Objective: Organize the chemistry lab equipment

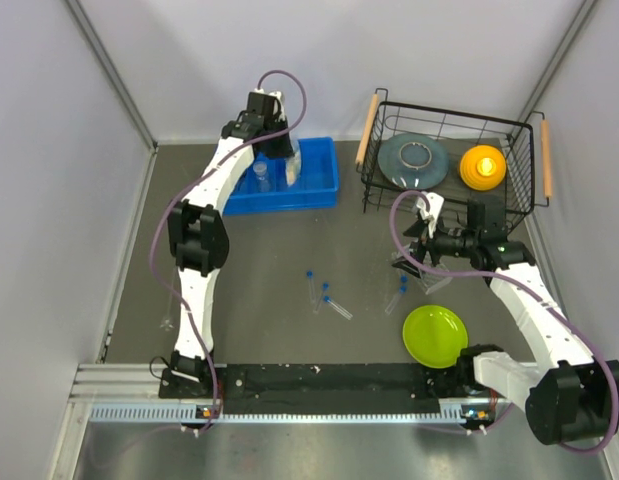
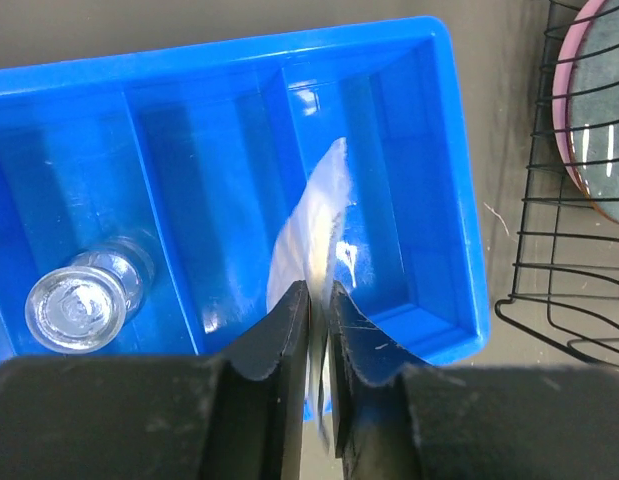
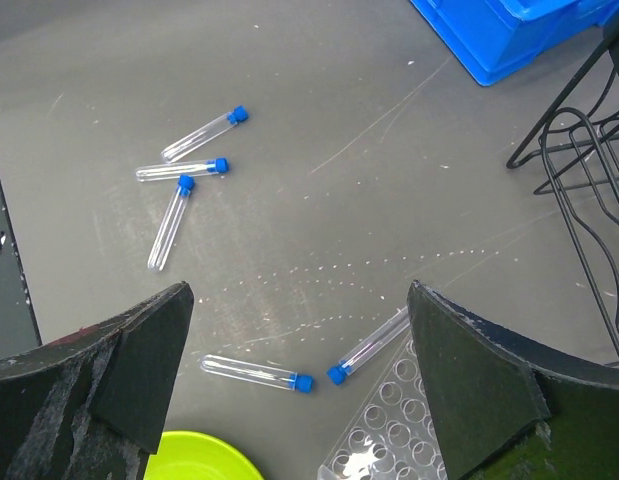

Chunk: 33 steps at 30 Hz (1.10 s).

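Clear plastic packet (image 2: 314, 225) is between the jaws of your left gripper (image 2: 317, 295). L wrist cam shows both fingers nearly pressed together, pinching the packet's near edge. The rest of it stands out ahead of the tips, over the right-hand compartment of the blue bin (image 2: 459, 210). Small clear jar (image 2: 77, 305) lies in the compartment left of the jaws, apart from the packet. Top cam only gives you the arm over the bin; the pinch itself is hidden there.

Right gripper (image 3: 299, 300): jaws spread wide, nothing between them but table. R wrist cam shows three blue-capped tubes (image 3: 181, 170) clustered ahead and left of the jaws. Two more lie in the gap, toward the wrist, caps nearly meeting. One of those runs along the edge of the tube rack (image 3: 389, 430), which is by the right finger. Lime-green plate (image 3: 194, 455) is by the left finger.

Top cam adds the wire basket (image 1: 366, 130) w/ grey dish (image 1: 414, 160) and orange bowl (image 1: 483, 167), beyond the right jaws.
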Available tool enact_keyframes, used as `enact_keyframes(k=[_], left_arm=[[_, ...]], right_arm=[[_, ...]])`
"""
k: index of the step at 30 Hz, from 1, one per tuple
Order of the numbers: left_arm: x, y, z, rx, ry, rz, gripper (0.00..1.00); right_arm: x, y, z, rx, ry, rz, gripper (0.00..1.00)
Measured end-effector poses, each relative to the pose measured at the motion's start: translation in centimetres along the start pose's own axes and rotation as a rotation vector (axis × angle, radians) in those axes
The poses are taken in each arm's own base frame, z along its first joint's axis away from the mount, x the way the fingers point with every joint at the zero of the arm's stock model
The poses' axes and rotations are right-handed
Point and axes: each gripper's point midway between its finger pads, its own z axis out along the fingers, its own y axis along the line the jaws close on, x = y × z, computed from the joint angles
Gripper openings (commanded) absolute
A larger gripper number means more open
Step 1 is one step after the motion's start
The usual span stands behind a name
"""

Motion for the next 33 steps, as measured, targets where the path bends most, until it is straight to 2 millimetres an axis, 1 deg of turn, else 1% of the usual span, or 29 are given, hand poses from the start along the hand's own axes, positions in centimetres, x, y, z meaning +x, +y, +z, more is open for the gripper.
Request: enact_keyframes(k=[2,3,6,7,9,10,11,13,14,16,17,19,20,22,25,26,27,28,30,31,33], left_arm=[[0.2,0.3,0.5,-0.004,0.006,-0.007,0.30],[0.3,0.4,0.6,-0.006,0.010,-0.013,0.37],[0.4,0.6,0.7,-0.010,0.014,-0.023,0.45],[0.3,0.6,0.6,-0.010,0.013,-0.023,0.50],[-0.2,0.5,0.4,-0.008,0.001,-0.024,0.54],[-0.4,0.5,0.3,-0.007,-0.004,-0.023,0.56],[-0.6,0.6,0.1,-0.006,-0.009,-0.021,0.61],[-0.9,0.7,-0.3,-0.008,-0.012,-0.015,0.66],[-0.9,0.7,-0.6,-0.009,-0.013,-0.011,0.69],[-1.0,0.7,-1.8,-0.010,-0.017,0.004,0.73],[-0.9,0.6,-2.9,-0.013,-0.018,0.013,0.77],[-1.2,0.5,-5.2,-0.014,-0.039,0.032,0.80],[-1.3,0.4,-6.7,-0.021,-0.052,0.041,0.81],[-1.8,0.1,-10.1,-0.020,-0.100,0.063,0.84],[-2.5,-0.4,-15.7,-0.025,-0.193,0.096,0.90],[-2.5,-0.4,-18.1,-0.031,-0.234,0.106,0.91],[-2.5,-0.4,-19.1,-0.032,-0.248,0.111,0.93],[-2.6,-0.4,-20.5,-0.034,-0.290,0.120,0.95],[-1.6,0.1,-22.9,-0.055,-0.324,0.130,0.98],[-0.7,0.6,-23.8,-0.072,-0.340,0.129,0.99],[1.7,2.0,-25.3,-0.111,-0.345,0.124,0.99]], right_arm=[[0.0,0.0,0.0,0.000,0.000,-0.001,0.89],[0.0,0.0,0.0,0.000,0.000,0.000,0.89],[0.0,0.0,0.0,0.000,0.000,0.000,0.90],[0.0,0.0,0.0,0.000,0.000,0.000,0.90],[0.0,0.0,0.0,0.000,0.000,0.000,0.90],[0.0,0.0,0.0,0.000,0.000,0.000,0.90],[0.0,0.0,0.0,0.000,0.001,-0.001,0.90],[0.1,-0.1,0.0,0.002,0.002,-0.001,0.90],[0.1,-0.1,0.0,0.004,0.003,-0.001,0.90],[0.2,-0.2,0.0,0.007,0.006,-0.006,0.90],[0.3,-0.2,0.0,0.008,0.008,-0.006,0.91],[0.5,-0.2,0.0,0.011,0.013,-0.003,0.92],[0.5,-0.3,0.0,0.014,0.016,-0.005,0.93],[0.6,-0.4,0.0,0.020,0.020,-0.009,0.96],[1.0,-0.6,0.0,0.032,0.030,-0.017,0.99],[1.1,-0.6,0.0,0.034,0.034,-0.019,0.99],[1.2,-0.7,0.0,0.038,0.036,-0.022,0.99],[1.2,-0.7,0.0,0.039,0.037,-0.023,0.99],[1.2,-0.8,0.0,0.040,0.037,-0.027,0.99],[1.2,-0.8,0.0,0.040,0.037,-0.030,0.99],[1.3,-0.8,0.0,0.042,0.039,-0.031,0.99]])
